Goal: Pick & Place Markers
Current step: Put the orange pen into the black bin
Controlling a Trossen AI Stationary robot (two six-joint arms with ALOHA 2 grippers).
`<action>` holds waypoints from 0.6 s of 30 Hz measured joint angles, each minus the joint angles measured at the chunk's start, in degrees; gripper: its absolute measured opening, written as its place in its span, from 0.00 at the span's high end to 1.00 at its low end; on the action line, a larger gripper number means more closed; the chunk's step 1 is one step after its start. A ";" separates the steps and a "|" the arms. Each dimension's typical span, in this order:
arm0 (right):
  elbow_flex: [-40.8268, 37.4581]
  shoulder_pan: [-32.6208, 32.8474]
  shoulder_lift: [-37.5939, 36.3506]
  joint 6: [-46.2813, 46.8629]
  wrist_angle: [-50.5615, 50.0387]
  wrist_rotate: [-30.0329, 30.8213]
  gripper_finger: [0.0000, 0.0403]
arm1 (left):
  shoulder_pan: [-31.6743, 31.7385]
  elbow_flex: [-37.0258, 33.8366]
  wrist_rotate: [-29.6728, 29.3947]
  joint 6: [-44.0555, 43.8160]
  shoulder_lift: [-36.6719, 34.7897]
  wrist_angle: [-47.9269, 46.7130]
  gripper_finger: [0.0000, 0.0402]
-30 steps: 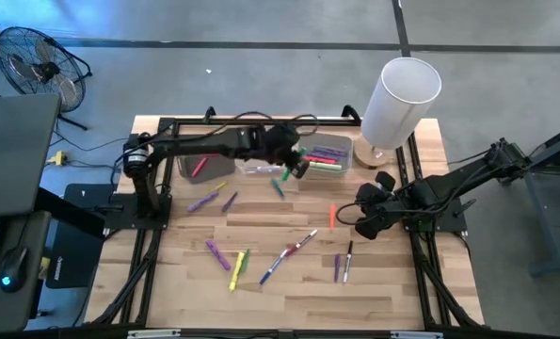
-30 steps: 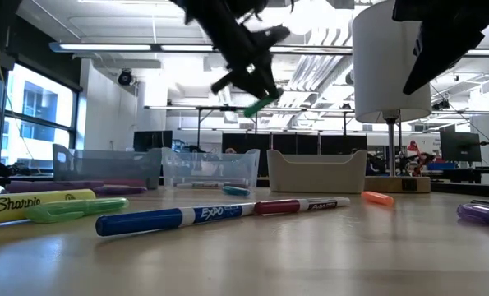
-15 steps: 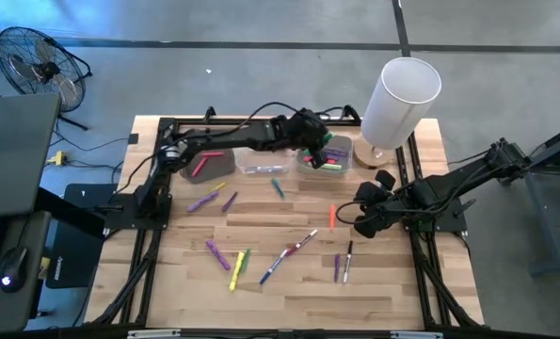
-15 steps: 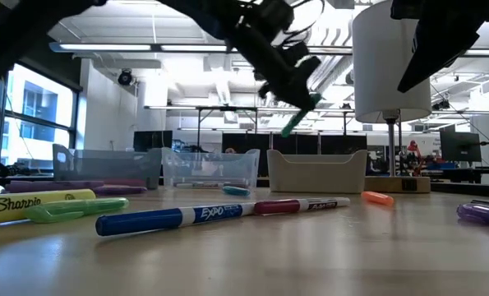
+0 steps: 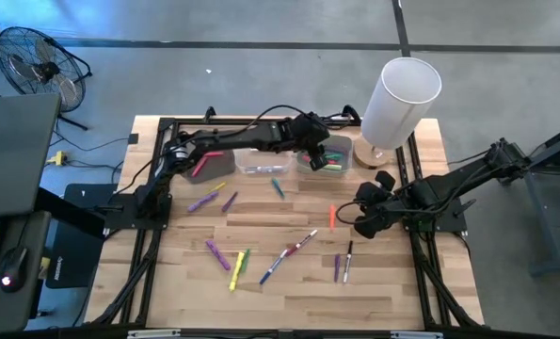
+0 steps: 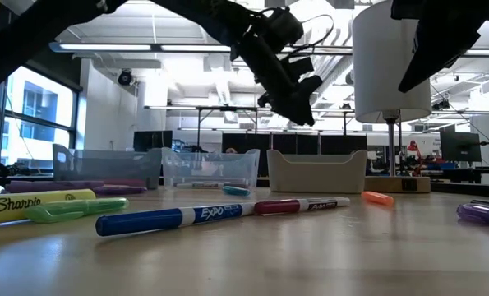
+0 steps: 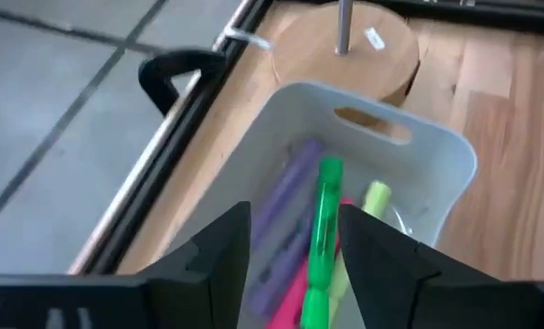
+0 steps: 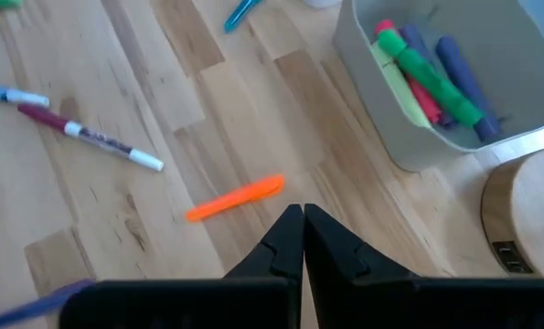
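My left gripper hangs open over the pale bin at the back of the table. Below its fingers a green marker lies in that bin on purple, pink and yellow markers, touching neither finger; the right wrist view shows the green marker there too. My right gripper is shut and empty above the table's right side, near an orange marker. Several more markers lie loose on the table, such as a purple one and a blue pen.
A grey bin holding a red marker and a clear bin stand left of the pale bin. A tall white cylinder on a round wooden base stands at the back right. Black frame rails run along the table's sides.
My left gripper has gone toward the table's right edge, from over the clear bin to over the pale bin, carrying the green marker. It has then opened and let go, and the marker has fallen into the bin.
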 joint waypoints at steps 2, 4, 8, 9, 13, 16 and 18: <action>0.00 0.00 0.00 0.86 0.55 0.86 0.99 | -0.36 0.16 0.33 -3.25 -0.75 -3.66 0.59; 0.00 0.00 0.00 1.76 1.09 1.21 0.99 | -0.73 0.89 1.94 -6.97 -2.23 -8.96 0.60; 0.00 -0.02 0.00 2.44 3.08 2.16 0.99 | -3.01 1.44 4.40 -11.15 -4.04 -15.25 0.67; 0.00 -0.02 0.00 2.45 3.75 2.63 0.99 | -3.87 1.32 4.50 -12.12 -4.09 -16.55 0.70; 0.01 -0.01 0.00 1.00 5.50 5.94 1.00 | -7.27 1.27 4.82 -12.74 -4.25 -20.70 0.88; 0.00 -0.02 0.00 0.92 7.36 7.08 1.00 | -9.20 0.90 5.83 -12.27 -4.29 -24.26 0.98; 0.00 -0.02 0.00 3.86 9.12 6.93 1.00 | -10.69 -0.46 6.51 -11.36 -4.31 -24.55 0.96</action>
